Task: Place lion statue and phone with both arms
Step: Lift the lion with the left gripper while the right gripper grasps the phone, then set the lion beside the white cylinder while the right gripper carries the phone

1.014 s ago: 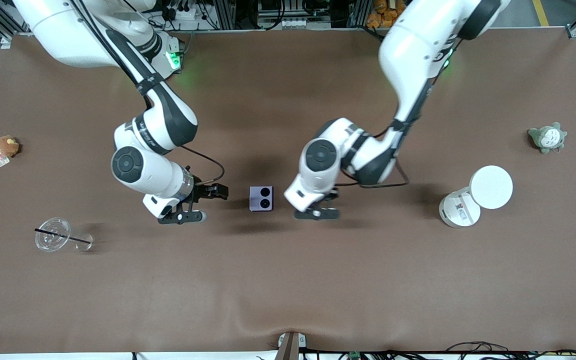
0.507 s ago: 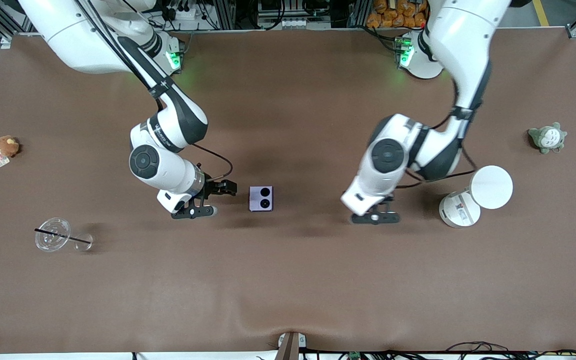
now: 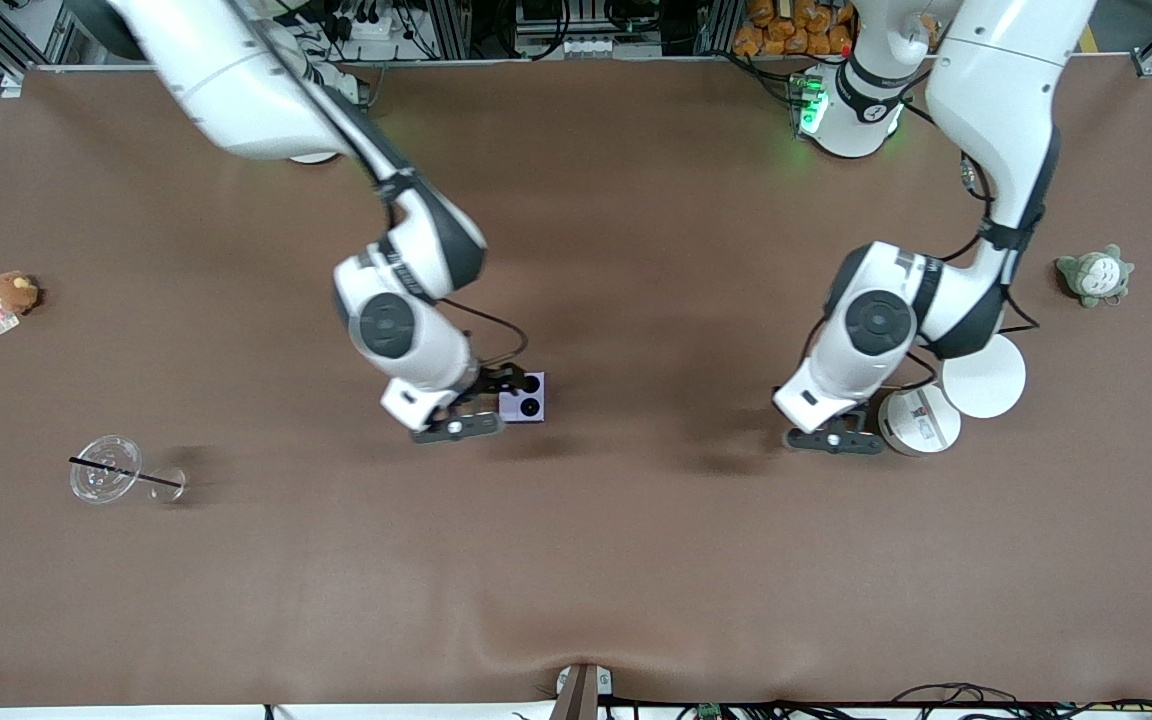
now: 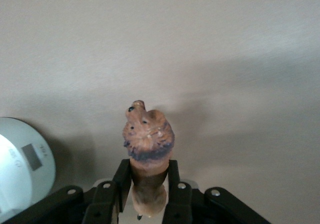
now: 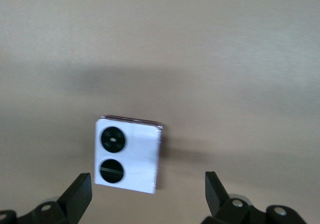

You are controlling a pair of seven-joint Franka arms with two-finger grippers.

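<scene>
The right gripper (image 5: 145,196), a black two-finger unit on the right arm, stands with its fingers spread wide and nothing between them, over the table just beside the phone (image 5: 128,154), a small, nearly square, pale lavender-white flat device with two black circles on one side. In the right wrist view the phone sits within the span of the fingers but closer to one of them, so the grasp is off-centre; in the front view the right gripper (image 3: 476,405) overlaps the phone (image 3: 526,396) at its edge toward the right arm's end of the table. Judged risk: if the fingers close from this offset, the nearer finger meets the phone first and may push or rotate it across the brown table surface (image 3: 576,560); the flat body also offers little edge to pinch, so the pads may ride over it. The left gripper (image 4: 149,194) is clamped on the lion statue (image 4: 147,149), a tiny elongated reddish-brown animal figurine with a darker band below the head, gripped at the body with the head projecting past the fingertips. In the front view the left gripper (image 3: 833,440) is over the table just beside the white round container (image 3: 921,420) and its white round lid (image 3: 983,375). Judged risk: a descent here could knock the container, and the narrow hold may let the lion statue pivot.
</scene>
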